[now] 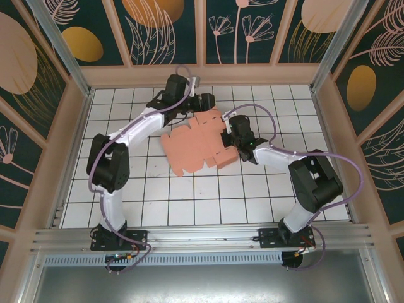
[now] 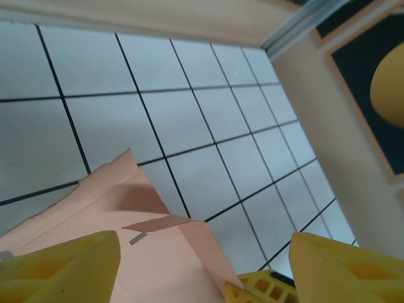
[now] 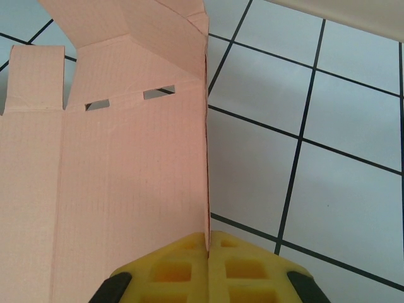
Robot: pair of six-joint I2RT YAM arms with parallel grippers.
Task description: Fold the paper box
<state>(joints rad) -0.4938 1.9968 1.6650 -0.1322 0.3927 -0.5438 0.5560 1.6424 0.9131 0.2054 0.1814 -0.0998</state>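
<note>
The paper box point(image 1: 196, 144) is lying partly folded toward the far side of the white tiled surface point(image 1: 189, 202), which is sitting inside pale wooden walls point(image 1: 202, 74) carrying dark floral panels point(image 1: 165, 28). The left gripper point(image 1: 203, 102) is holding its jaws spread at the box's far corner. The right gripper point(image 3: 208, 249) is pinching a raised edge of the box.

White tiled bench point(image 1: 189, 196) w/ black grid; floral wall panels point(image 1: 165, 28) around; alu rail point(image 1: 202, 235) at near edge.

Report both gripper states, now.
Left gripper: open, nothing between its fingers.
Right gripper: closed on the paper box edge.
</note>
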